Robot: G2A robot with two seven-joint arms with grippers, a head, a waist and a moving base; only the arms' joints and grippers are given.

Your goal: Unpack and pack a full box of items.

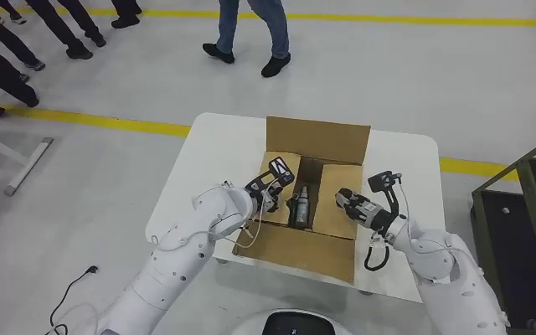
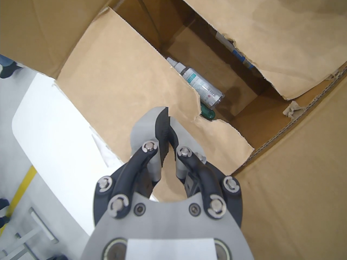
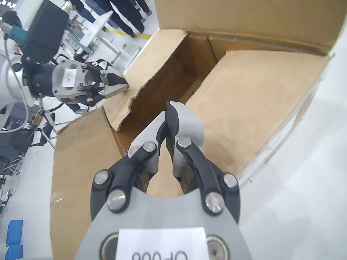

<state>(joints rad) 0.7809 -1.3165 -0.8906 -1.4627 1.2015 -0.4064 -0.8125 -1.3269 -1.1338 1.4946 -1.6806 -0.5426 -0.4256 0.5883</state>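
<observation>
Box [image 1: 318, 138] flaps hiding much inside, bottle [image 2: 199, 83] lying within, green item [image 2: 207, 112] half-covered, left gripper [image 2: 164, 117] and right gripper [image 3: 170, 112] fingers pinched together, empty.

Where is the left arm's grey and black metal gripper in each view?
Top view: the grey and black left gripper over the brown cardboard box's torn left flap.
Left wrist view: close to the camera, shut, above that flap.
Right wrist view: across the box, tips by the flap's edge.
Shared landmark: the torn flap.
</observation>
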